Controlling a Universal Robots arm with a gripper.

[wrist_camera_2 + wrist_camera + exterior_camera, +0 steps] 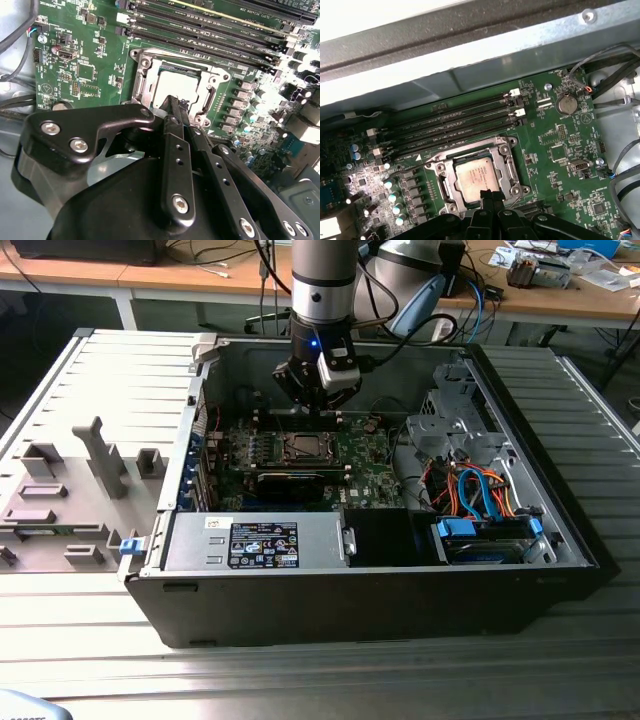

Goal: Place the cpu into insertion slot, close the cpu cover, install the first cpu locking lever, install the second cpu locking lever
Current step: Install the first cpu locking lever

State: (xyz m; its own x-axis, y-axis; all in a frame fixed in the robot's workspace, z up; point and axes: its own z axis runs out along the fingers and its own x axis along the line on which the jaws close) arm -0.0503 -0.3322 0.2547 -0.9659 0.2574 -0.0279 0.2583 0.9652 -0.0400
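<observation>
Black gripper point(173, 102) fingers pressed together, I judge — tips over the grey-beige square cpu point(476, 178) seated in its silver-rimmed insertion slot point(506, 170); cover, levers remain.

cpu point(479, 179) sits in the insertion slot point(506, 175), on the board inside the computer case point(560, 540). Memory slots point(455, 125) run just beside the socket. Gripper point(490, 196) hangs over the socket edge. Drive cables point(480, 495) toward the exterior view's right.
</observation>
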